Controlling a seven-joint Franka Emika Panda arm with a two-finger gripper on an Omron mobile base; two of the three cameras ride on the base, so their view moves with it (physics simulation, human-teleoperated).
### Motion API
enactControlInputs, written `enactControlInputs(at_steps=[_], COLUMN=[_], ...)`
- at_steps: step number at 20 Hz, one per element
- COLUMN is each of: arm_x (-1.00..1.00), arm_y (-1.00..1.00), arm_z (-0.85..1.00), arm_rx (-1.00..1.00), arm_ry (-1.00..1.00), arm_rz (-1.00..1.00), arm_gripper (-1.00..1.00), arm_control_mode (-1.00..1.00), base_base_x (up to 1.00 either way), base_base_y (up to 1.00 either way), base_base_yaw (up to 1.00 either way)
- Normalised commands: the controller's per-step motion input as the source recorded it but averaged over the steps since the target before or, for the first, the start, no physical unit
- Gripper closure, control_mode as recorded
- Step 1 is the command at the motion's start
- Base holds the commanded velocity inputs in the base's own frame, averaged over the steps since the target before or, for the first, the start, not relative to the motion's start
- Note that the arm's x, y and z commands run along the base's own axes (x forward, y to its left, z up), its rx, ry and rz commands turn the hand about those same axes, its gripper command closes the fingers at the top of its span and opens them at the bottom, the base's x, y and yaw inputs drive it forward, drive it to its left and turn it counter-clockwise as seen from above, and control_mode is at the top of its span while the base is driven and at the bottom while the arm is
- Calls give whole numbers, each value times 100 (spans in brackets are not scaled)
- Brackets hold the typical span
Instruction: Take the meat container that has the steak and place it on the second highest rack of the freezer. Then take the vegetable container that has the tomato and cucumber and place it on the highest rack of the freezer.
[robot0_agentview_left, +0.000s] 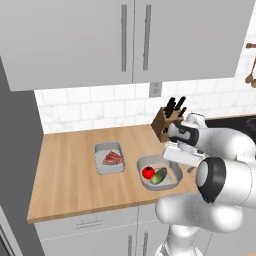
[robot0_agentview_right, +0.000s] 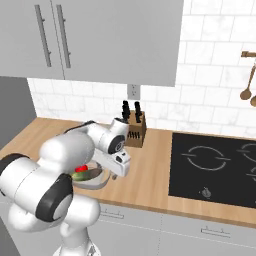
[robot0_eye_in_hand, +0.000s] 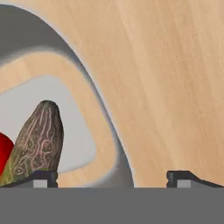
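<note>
The meat container (robot0_agentview_left: 109, 158), a grey tray, holds the steak (robot0_agentview_left: 113, 158) and sits on the wooden counter (robot0_agentview_left: 65, 170). To its right is the vegetable container (robot0_agentview_left: 170, 184) with the tomato (robot0_agentview_left: 148, 172) and the cucumber (robot0_agentview_left: 159, 176). My gripper (robot0_agentview_left: 176, 165) hangs low over that container's right rim, open. In the hand view the rim (robot0_eye_in_hand: 100, 109) runs between the fingertips (robot0_eye_in_hand: 43, 177), with the cucumber (robot0_eye_in_hand: 37, 140) and a sliver of tomato (robot0_eye_in_hand: 3, 151) to the left. Nothing is held. The freezer racks are out of view.
A knife block (robot0_agentview_left: 165, 122) stands by the tiled wall, just behind the hand. A black cooktop (robot0_agentview_right: 215, 167) lies to the right. Upper cabinets (robot0_agentview_left: 125, 40) hang above. A tall grey panel (robot0_agentview_left: 15, 150) borders the counter's left end.
</note>
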Motion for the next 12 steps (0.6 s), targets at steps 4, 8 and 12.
enactControlInputs(at_steps=[4, 8, 12], arm_x=[-10, 32, 12], arm_y=[-11, 13, 0], arm_z=[-60, -24, 0], arm_rx=[0, -1, 0], arm_ry=[0, 0, 0], arm_rz=[0, -1, -1], arm_gripper=[100, 100, 100], arm_control_mode=[-100, -100, -100], base_base_x=[0, 0, 0], base_base_y=[0, 0, 0], base_base_yaw=[0, 0, 0])
